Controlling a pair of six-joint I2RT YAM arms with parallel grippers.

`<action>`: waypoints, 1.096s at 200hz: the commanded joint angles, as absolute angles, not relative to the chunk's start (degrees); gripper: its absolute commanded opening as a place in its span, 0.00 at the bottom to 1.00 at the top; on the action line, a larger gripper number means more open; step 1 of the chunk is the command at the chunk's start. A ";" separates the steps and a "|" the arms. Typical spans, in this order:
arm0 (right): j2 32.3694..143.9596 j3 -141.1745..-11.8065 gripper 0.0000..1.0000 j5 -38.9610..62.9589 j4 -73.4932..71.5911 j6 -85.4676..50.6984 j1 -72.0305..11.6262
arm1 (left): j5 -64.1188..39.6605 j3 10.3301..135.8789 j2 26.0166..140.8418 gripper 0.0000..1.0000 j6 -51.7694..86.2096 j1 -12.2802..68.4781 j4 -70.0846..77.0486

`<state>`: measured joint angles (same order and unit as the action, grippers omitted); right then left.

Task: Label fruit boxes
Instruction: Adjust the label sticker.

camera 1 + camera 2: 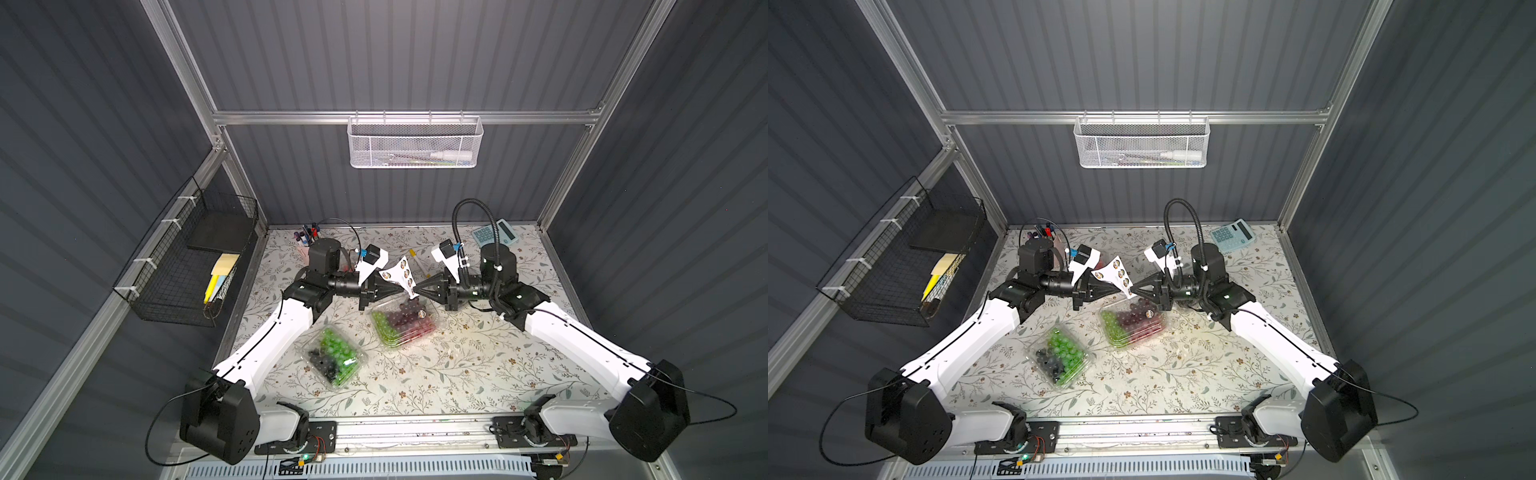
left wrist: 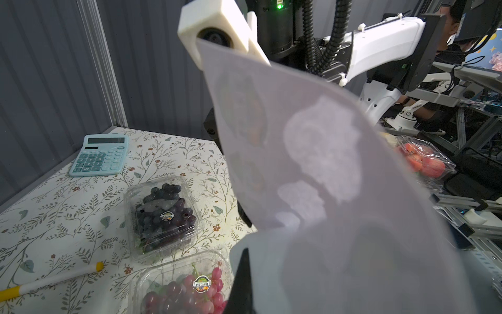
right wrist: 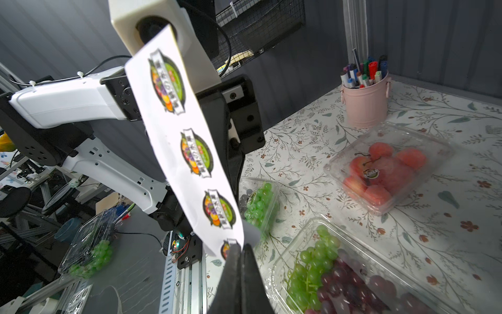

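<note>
Floral table [image 1: 478, 374], open stretch right of green-and-black grape box [image 1: 334, 359]

Both top views look down on the whole counter [image 1: 457, 374]; both wrist views closely face the sticker sheet [image 3: 190, 152].

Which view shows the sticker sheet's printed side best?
Right wrist: the sticker sheet faces it, with its labels large and sharp. The left wrist view sees only its blank back. Both top views show it small and far away.
</note>
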<state>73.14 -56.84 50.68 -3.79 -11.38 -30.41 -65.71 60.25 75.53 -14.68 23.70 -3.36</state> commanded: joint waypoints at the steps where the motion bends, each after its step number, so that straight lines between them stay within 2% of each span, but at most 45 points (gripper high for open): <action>1: 71.77 -55.22 0.00 45.96 -4.13 -11.60 -30.49 | -66.90 59.65 74.97 0.00 -13.84 24.08 -2.17; 51: 67.23 -52.91 0.00 39.00 -4.39 -10.68 -30.34 | -66.70 59.54 74.79 0.00 -13.80 24.17 -2.86; 203: 68.67 -53.13 0.00 39.86 -5.60 -12.22 -30.35 | -66.66 59.33 75.74 0.00 -10.23 25.40 2.03; 219: 67.33 -52.76 0.15 37.28 -4.78 -11.86 -30.38 | -65.34 59.25 75.42 0.00 -9.89 25.41 1.98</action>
